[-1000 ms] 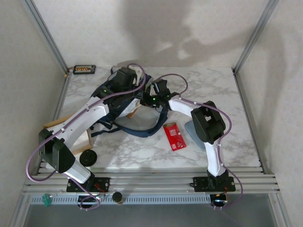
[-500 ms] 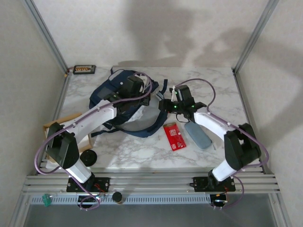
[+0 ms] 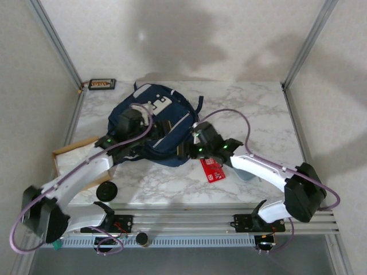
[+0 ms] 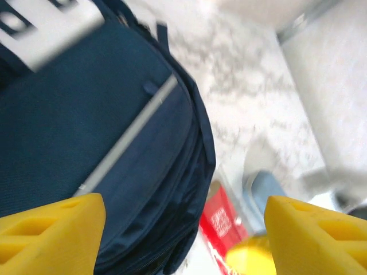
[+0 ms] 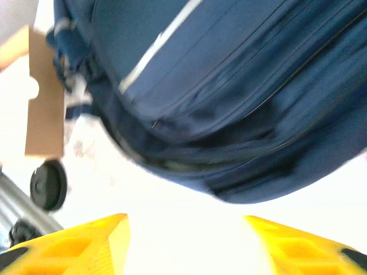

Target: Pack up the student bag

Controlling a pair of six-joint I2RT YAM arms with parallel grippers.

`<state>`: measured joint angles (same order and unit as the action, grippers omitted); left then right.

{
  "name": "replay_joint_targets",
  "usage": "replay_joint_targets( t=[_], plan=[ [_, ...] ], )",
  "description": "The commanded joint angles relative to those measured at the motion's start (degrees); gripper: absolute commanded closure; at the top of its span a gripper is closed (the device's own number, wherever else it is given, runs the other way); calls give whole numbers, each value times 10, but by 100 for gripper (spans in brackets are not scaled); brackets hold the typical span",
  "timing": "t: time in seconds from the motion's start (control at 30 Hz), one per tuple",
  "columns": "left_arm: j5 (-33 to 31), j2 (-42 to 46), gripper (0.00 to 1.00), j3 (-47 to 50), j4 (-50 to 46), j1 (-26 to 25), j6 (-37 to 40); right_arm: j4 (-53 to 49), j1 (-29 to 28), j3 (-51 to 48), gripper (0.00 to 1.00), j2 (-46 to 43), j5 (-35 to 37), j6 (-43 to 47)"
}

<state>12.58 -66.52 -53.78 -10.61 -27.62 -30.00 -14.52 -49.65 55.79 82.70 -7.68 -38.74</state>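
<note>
Nearest, on the left of the marble table (image 3: 172, 189), a black round object (image 3: 106, 191) is being shown lying just beside a shallow cardboard box (image 3: 64, 156). Toward the right, a red card (image 3: 212, 169) is being shown lying flat on the marble, with a grey-blue oblong case (image 4: 265, 189) just beside it and partly covered by the right arm. The right gripper (image 5: 184, 226) is being held well above the table at the near edge of the student bag (image 3: 155, 117). Its yellow fingers (image 5: 74, 240) are being held apart and nothing is being gripped between them. Through its wrist camera, the bag's dark blue side, the cardboard box and the black round object are being shown. A little farther in, the left gripper (image 4: 184, 220) is being held above the bag's front pocket. Its jaws are likewise being held wide apart, with nothing being clamped. In that view the pale stripe (image 4: 129, 137) is being shown running slantwise across the navy fabric. The student bag itself is being shown lying on the table, left of centre and toward the far side, between the cardboard box and the red card, with its front pocket and white patches facing up. Farthest off, a small dark tray (image 3: 102, 84) is being shown at the far left corner.
</note>
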Motion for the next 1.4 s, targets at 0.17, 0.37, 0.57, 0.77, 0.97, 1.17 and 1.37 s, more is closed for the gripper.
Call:
replay_joint_targets(
  t=[0.17,0.37,0.57,0.77,0.97,1.17,1.37],
  plan=[
    [-71,79,25,96,-50,83,-64,25,-22,35,48,132,66,-17],
    [-69,86,24,134,-41,133,-87,56,85,63,52,189,65,41],
    [-25,55,24,172,26,154,-127,17,137,130,51,207,82,107],
    [-34,24,26,199,81,157,-163,-18,52,82,43,129,82,56],
    [10,-42,31,204,136,170,-177,13,-66,135,44,200,63,26],
    [25,-64,32,213,160,178,-170,46,-99,240,52,314,85,14],
    [33,-88,33,218,175,188,-164,58,-93,258,59,349,163,-6]
  ],
)
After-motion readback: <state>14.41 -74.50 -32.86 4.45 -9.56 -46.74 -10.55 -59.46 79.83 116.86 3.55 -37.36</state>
